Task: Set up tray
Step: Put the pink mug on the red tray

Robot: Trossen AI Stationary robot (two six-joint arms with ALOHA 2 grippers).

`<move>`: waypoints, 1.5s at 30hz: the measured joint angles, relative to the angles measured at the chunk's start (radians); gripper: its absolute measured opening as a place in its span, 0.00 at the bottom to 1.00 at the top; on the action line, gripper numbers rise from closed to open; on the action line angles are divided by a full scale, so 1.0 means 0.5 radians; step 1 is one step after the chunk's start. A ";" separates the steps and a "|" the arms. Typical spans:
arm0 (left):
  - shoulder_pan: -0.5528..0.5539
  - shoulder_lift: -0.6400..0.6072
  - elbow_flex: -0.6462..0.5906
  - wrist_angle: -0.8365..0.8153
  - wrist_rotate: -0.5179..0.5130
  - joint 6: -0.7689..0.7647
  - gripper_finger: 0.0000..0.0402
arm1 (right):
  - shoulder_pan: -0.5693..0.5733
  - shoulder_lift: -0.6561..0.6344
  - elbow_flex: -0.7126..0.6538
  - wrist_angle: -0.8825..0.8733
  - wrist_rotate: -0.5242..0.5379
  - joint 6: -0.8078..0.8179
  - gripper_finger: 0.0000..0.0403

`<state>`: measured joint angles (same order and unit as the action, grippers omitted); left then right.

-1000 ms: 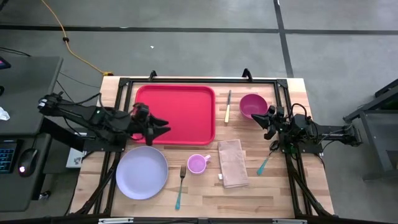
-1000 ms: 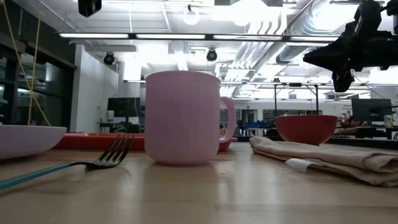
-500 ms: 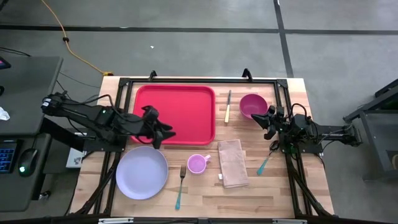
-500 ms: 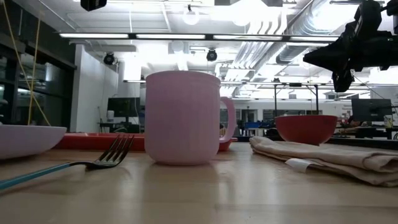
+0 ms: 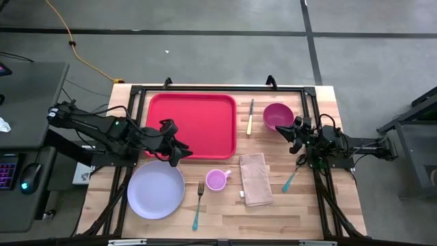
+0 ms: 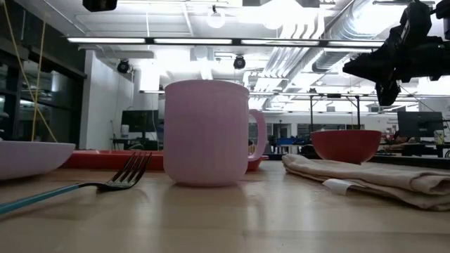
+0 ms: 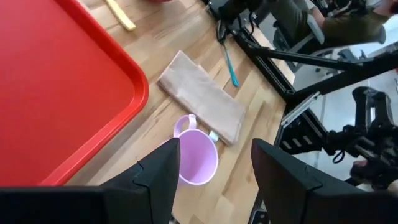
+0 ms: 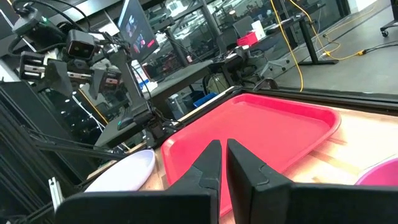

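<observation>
Pale wooden planks make up the table (image 5: 287, 205), framed by black rails and standing on a grey concrete floor; the level view looks past it into a workshop with strip lights and ceiling ducts. Nearest the lower edge of the overhead picture lie one teal-handled fork (image 5: 197, 205) and one round lavender plate (image 5: 156, 189) at lower left. Above them, near centre, sit one pink mug (image 5: 216, 180) and one folded beige napkin (image 5: 255, 179), with a second teal-handled utensil (image 5: 290, 180) to their right. Farther up, the one red tray (image 5: 192, 125) lies flat at upper centre, empty, with one yellow-handled knife (image 5: 250, 117) and one magenta bowl (image 5: 276, 115) to its right. The left gripper (image 5: 182, 148), fingers spread and holding nothing, hovers over the tray's lower left corner. The right gripper (image 5: 291, 131), fingers pressed together and empty, waits just beside the bowl.
</observation>
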<state>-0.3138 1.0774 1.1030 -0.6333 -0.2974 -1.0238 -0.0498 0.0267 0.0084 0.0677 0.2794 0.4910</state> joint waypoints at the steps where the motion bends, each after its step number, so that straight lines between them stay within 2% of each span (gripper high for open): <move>1: 0.000 0.005 -0.001 -0.021 0.001 -0.019 0.57 | 0.000 0.000 0.000 -0.001 0.001 0.000 0.00; 11: 0.000 0.043 -0.002 -0.087 0.041 -0.217 0.57 | -0.001 0.001 0.000 -0.007 0.002 -0.003 0.00; 17: 0.001 0.129 0.039 -0.106 0.074 -0.218 0.57 | -0.001 0.003 0.000 -0.012 0.003 -0.003 0.00; 20: 0.001 0.239 0.162 -0.133 0.095 -0.141 0.57 | -0.001 0.000 0.000 -0.011 0.004 -0.003 0.00; 27: 0.102 0.542 0.617 -0.665 0.172 0.019 0.57 | -0.001 0.014 0.000 -0.009 0.006 -0.003 0.00; 33: 0.205 0.770 0.930 -0.832 0.292 0.196 0.57 | -0.001 0.027 0.000 -0.008 0.005 -0.003 0.00; 45: 0.261 0.985 1.092 -0.939 0.484 0.289 0.57 | -0.001 0.111 0.000 -0.008 0.004 -0.001 0.00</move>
<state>-0.1833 1.5698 1.6490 -1.1027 -0.0556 -0.8792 -0.0502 0.0821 0.0083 0.0635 0.2812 0.4905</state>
